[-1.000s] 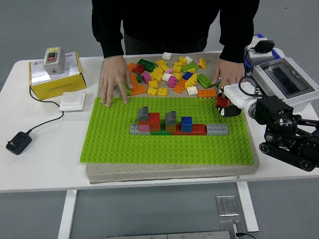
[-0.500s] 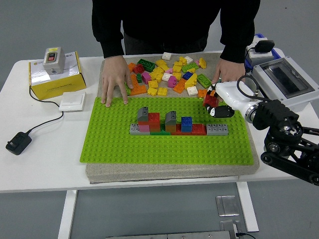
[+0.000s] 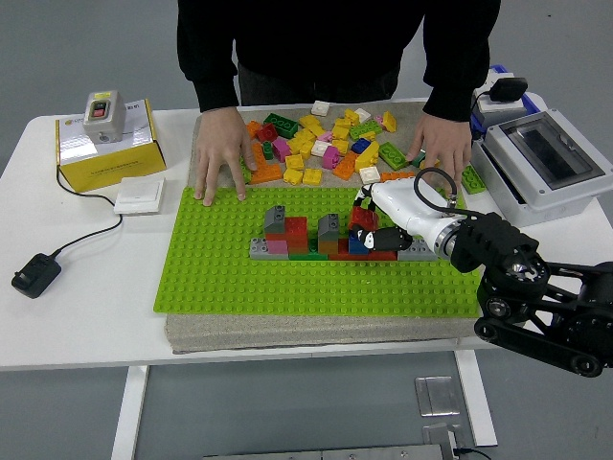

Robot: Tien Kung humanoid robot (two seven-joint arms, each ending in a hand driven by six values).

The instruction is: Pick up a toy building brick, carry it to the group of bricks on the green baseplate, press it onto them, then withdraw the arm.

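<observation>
The right hand (image 3: 369, 222) is reaching in from the right and is hanging over the right part of the group of bricks (image 3: 335, 239) on the green baseplate (image 3: 239, 283), its fingers curled around a red brick (image 3: 363, 217) that is sitting just above the blue one. The near and left parts of the baseplate are lying open. At the far edge, a person's hands (image 3: 218, 153) are resting beside the loose brick pile (image 3: 326, 139).
</observation>
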